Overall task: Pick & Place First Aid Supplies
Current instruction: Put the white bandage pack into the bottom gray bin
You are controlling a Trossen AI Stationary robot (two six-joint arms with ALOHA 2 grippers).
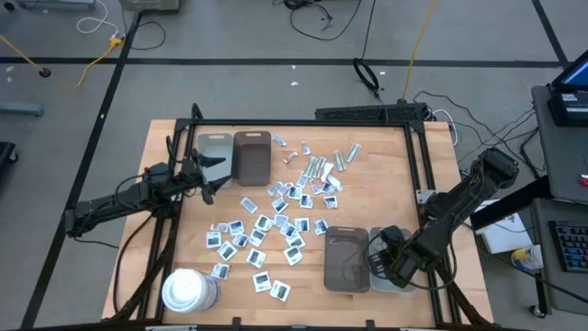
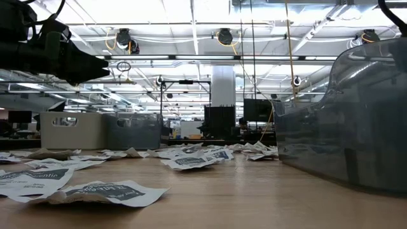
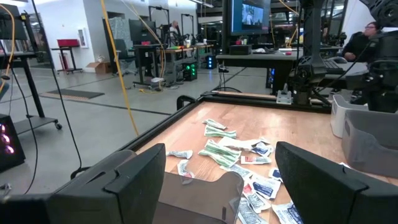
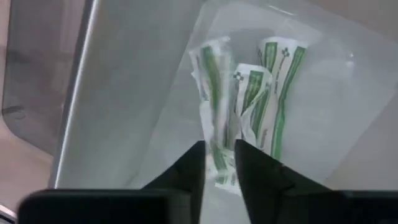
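Fingers (image 4: 219, 163) nearly closed, strips (image 4: 249, 99) just beyond

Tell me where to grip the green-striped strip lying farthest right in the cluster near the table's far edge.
Pinch the strip at its middle, across its narrow width, coming straight down from above. It lies flat on the table and seems slightly apart from its neighbours, so only its long edges offer a hold. A side approach would probably just push it.

Overhead and table-level views sharing the scattered packets (image 1: 276, 225); two wrist close-ups.
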